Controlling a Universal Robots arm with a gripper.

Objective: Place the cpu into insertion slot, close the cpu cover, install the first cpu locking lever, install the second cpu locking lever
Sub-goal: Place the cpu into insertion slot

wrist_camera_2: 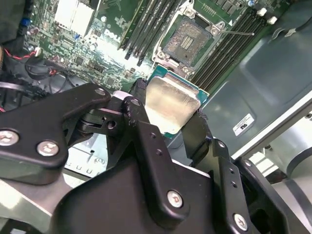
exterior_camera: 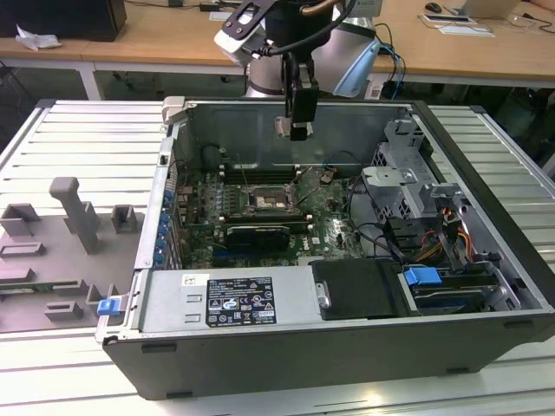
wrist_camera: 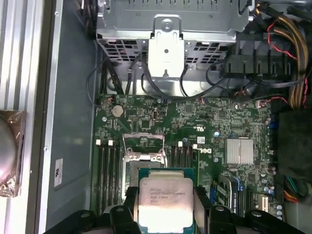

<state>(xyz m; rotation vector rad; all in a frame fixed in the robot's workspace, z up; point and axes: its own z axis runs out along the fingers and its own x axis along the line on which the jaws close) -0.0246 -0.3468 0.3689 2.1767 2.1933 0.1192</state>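
1. The jaws are closed on the cpu [wrist_camera_2: 170,105], pinching it by opposite edges with its silvery top facing the wrist. In the exterior view they hang above the open computer case [exterior_camera: 217,299], well clear of the motherboard [wrist_camera: 219,122].
2. The insertion slot [wrist_camera_2: 187,43] lies bare with its contact field exposed. The cpu cover [wrist_camera: 144,157] appears swung up off it, though I cannot tell its exact angle.
3. Main risk, as I judge it: the chip arrives tilted or turned out of line with the slot and presses on the fine contacts, which would bend easily (a thin edge grip leaves little margin against slipping, too).
4. A second risk is crowding: the memory slots [wrist_camera_2: 144,29] run just beside the socket, and loose cables [exterior_camera: 373,234] lie near, so a drifting descent could snag or knock something.
5. The case lies on its side on a ribbed grey metal desk [exterior_camera: 78,139], with grey fixture blocks [exterior_camera: 74,212] at the exterior view's left.
6. Behind stand wooden office tables [exterior_camera: 156,35] with papers.
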